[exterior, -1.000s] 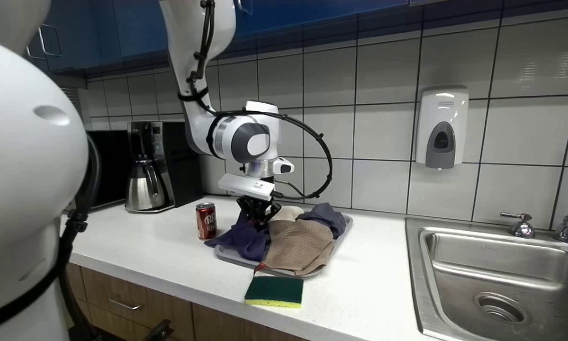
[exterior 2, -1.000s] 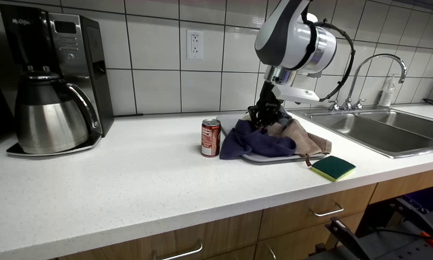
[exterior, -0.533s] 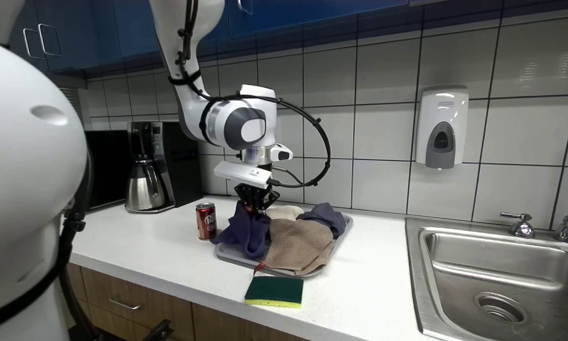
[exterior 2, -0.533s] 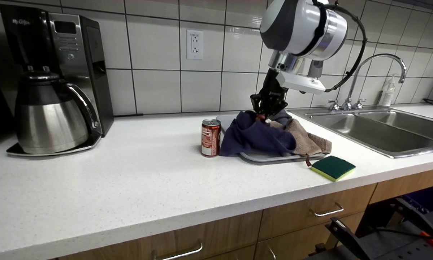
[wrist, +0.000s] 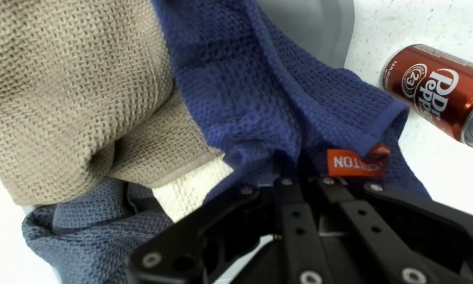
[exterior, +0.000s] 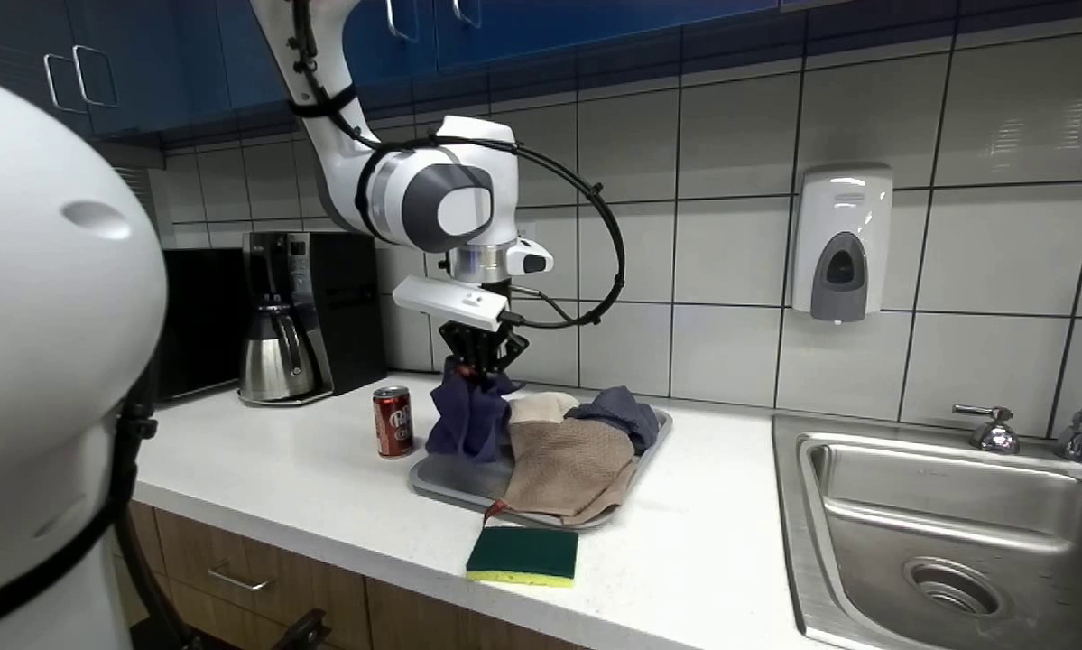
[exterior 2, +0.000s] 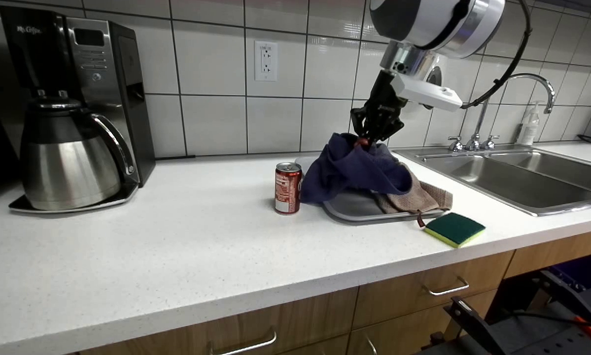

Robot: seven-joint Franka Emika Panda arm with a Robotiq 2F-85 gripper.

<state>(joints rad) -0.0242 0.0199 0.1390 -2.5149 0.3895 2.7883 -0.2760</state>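
Note:
My gripper (exterior: 477, 366) is shut on a navy-purple cloth (exterior: 468, 420), pinched near its orange-red label (wrist: 348, 162). The cloth hangs in folds over the grey tray (exterior: 450, 483); its lower edge is near the can's side in an exterior view (exterior 2: 320, 185). The fingertips are partly buried in the fabric in the wrist view (wrist: 299, 167). On the tray lie a brown towel (exterior: 568, 460), a cream cloth (exterior: 541, 406) and a grey-blue cloth (exterior: 617, 411). The brown towel also shows in the wrist view (wrist: 82, 79).
A red soda can (exterior 2: 288, 188) stands upright just beside the tray. A green and yellow sponge (exterior: 522, 552) lies near the counter's front edge. A coffee maker (exterior 2: 73, 108) stands at the far end. A steel sink (exterior: 947, 533) and tiled wall flank the counter.
My gripper has risen with the purple cloth in it. The cloth has lifted from the tray's near corner, baring more of the tray. The can, sponge and other cloths have hardly moved.

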